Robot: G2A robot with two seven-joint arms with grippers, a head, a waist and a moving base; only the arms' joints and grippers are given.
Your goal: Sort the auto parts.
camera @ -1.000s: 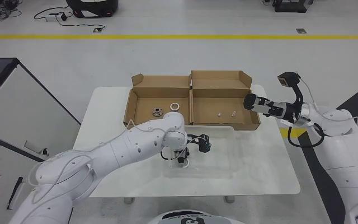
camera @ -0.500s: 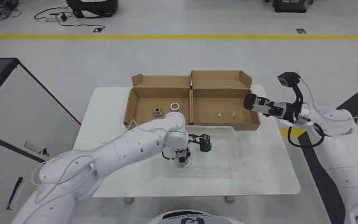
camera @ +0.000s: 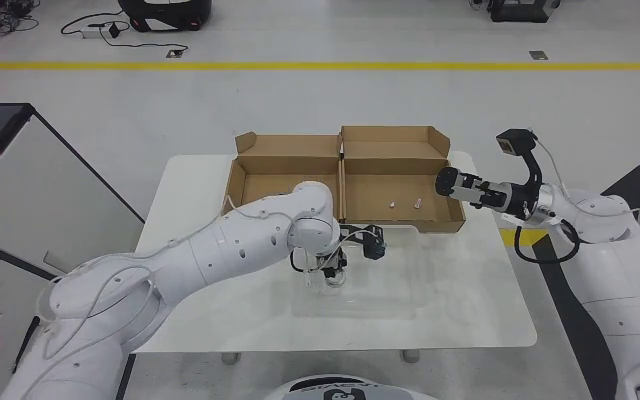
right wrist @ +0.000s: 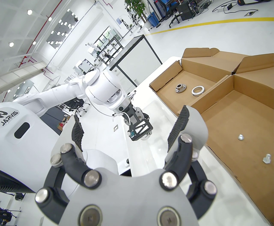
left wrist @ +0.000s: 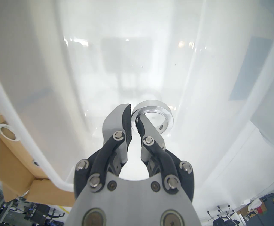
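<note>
left wrist view: left fingers (left wrist: 127, 121) pinch the ring (left wrist: 154, 104), arm now nearer the boxes (camera: 380, 195); right fingers (right wrist: 182, 124) wide.

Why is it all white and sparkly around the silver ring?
Left wrist view: the metal ring is inside a clear bin, whose walls catch lamp glints and hazy reflections. Right wrist view: the wide lens makes the straight yellow floor line look bent, and the ceiling lights glare.

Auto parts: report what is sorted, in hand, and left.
Done: a flange and a ring lie in the left box, two bolts in the right box. In hand: the left gripper pinches a second ring's wall inside the clear tray. Left: carrying it, likely to the left box.
</note>
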